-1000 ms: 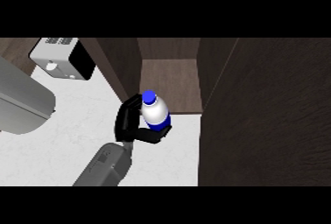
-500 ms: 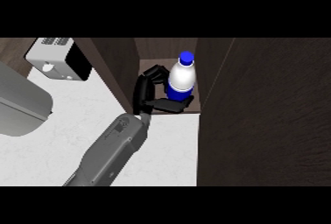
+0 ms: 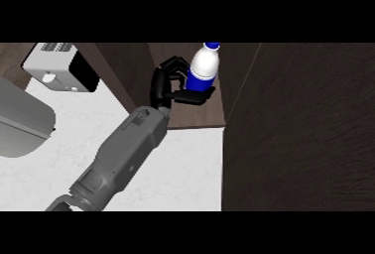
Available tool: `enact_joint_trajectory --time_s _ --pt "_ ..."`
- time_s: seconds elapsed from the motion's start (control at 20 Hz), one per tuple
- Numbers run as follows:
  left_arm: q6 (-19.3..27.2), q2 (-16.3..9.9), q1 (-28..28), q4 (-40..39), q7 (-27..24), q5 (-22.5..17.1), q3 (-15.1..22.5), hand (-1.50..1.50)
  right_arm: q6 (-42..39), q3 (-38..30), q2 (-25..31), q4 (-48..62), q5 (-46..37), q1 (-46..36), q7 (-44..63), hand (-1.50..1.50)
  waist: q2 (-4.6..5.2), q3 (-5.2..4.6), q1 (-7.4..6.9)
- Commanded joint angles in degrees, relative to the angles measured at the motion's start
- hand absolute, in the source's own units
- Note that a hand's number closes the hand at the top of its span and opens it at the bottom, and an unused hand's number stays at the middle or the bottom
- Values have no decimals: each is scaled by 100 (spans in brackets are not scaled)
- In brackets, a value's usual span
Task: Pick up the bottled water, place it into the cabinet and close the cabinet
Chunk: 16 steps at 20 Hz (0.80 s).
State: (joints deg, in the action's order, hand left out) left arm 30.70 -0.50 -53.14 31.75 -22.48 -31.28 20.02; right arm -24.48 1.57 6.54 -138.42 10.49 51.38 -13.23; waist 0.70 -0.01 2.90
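Bottle (image 3: 203, 67) upright inside cabinet (image 3: 198, 111), hand (image 3: 176, 87) curled round it; set base flat on shelf before letting go.

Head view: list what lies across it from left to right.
Grey rounded appliance → toaster → hand with fingers curled round the bottled water inside the cabinet → dark cabinet door.

Glossy plastic bottled water (image 3: 203, 66), matt dark-wood cabinet (image 3: 307, 124), white marbled counter (image 3: 187, 168).
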Motion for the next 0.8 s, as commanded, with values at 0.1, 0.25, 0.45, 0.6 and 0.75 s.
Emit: enact_joint_trajectory --time_s 0.1,0.25,0.45,0.6,0.75 --pt "262 -85 -648 -1238 -68 383 -30 150 -88 -247 81 -300 709 -20 145 -150 34 1 61" --pt "652 48 -879 -1657 -78 330 -145 150 -130 -159 73 -63 596 -240 142 -150 75 -1 131" --pt "427 -122 -843 -1906 -363 33 -662 150 -188 -165 -7 -96 523 -52 41 -150 74 -7 136" --pt "545 -131 -824 -2101 -693 77 -721 150 -338 -307 76 -62 776 -61 -88 -150 116 -6 249" --pt "665 -249 -1107 -2395 -633 364 -507 -150 -349 -193 53 -41 655 -106 -20 -150 129 -5 236"
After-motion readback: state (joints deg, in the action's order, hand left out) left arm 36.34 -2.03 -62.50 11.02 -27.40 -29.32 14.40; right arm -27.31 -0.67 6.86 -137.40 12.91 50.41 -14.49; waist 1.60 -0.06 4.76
